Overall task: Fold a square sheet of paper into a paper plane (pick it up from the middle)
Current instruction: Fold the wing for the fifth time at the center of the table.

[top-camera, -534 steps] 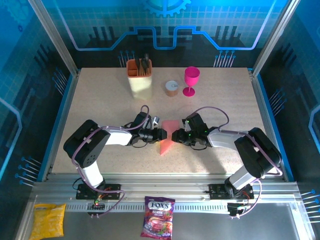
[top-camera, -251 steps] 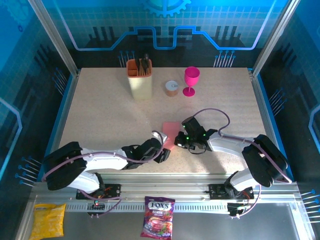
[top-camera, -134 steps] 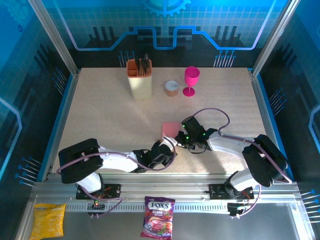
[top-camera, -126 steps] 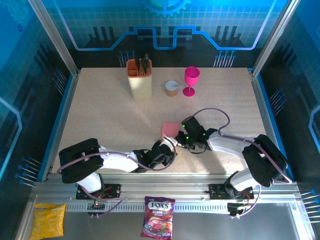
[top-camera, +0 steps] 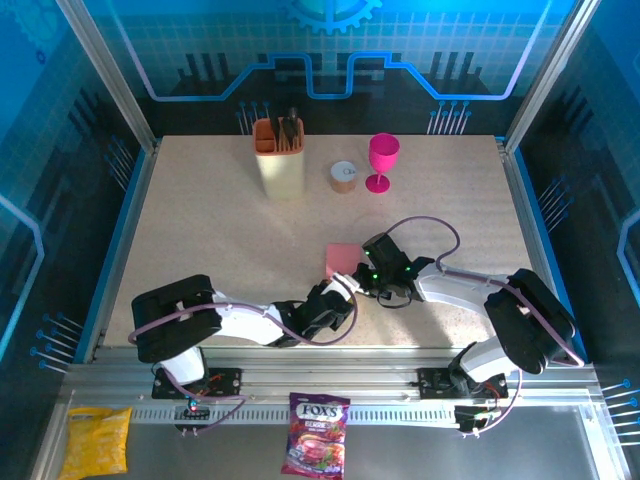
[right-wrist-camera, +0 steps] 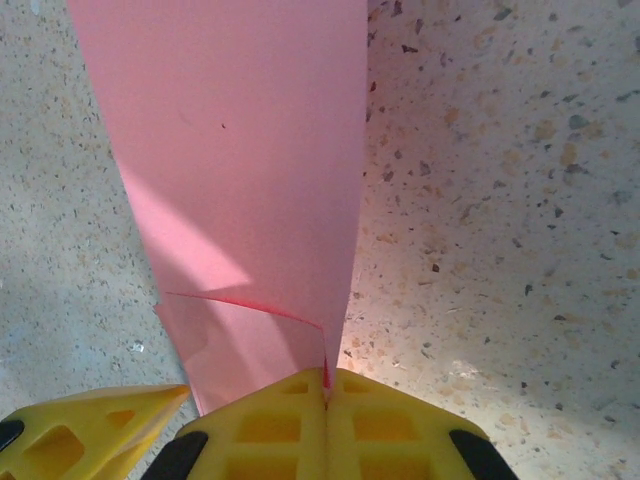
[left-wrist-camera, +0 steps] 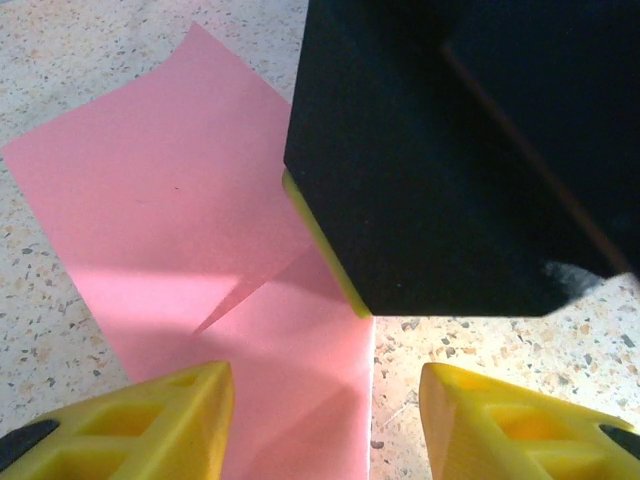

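Left tool [left-wrist-camera: 322, 400]: jaws apart, straddling the near edge of the square sheet of paper [left-wrist-camera: 170, 220], gripping nothing. Right tool [right-wrist-camera: 325, 400]: clamped on the sheet's edge. The sheet lies on the desk [top-camera: 220, 240], apparently doubled over once. Judged early stage: nose and wing folds remain.

Folded pink paper [top-camera: 341, 260], lying flat.
Its edge sits nipped in the right gripper [right-wrist-camera: 325, 385]; a creased end lies between the parted jaws of the left gripper [left-wrist-camera: 325, 400].
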`<control>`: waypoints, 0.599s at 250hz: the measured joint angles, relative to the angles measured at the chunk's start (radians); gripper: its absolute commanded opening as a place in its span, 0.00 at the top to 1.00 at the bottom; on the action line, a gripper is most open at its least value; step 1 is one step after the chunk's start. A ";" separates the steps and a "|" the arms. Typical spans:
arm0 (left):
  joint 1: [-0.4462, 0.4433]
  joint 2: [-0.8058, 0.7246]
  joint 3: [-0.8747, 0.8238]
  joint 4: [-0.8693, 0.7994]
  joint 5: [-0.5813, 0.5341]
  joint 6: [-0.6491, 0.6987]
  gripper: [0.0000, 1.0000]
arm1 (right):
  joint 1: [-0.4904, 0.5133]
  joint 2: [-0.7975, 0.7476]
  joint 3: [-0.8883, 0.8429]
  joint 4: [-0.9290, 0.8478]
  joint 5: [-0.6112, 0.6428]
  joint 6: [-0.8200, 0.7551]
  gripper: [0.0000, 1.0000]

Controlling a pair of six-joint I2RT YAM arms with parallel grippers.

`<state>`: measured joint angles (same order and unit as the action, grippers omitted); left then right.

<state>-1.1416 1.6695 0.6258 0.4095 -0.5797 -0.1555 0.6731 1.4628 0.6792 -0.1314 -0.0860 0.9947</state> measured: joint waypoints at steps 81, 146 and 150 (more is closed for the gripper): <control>-0.004 0.000 -0.056 0.031 -0.034 -0.032 0.44 | 0.002 0.005 0.001 -0.003 0.003 0.000 1.00; -0.005 0.000 -0.074 0.019 -0.045 -0.055 0.44 | 0.002 0.005 0.002 -0.006 -0.001 0.000 1.00; -0.005 0.000 -0.074 0.019 -0.045 -0.055 0.44 | 0.002 0.005 0.002 -0.006 -0.001 0.000 1.00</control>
<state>-1.1465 1.6691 0.5514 0.4290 -0.6247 -0.2104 0.6750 1.4681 0.6807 -0.1375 -0.0868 0.9951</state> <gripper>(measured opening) 0.560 0.061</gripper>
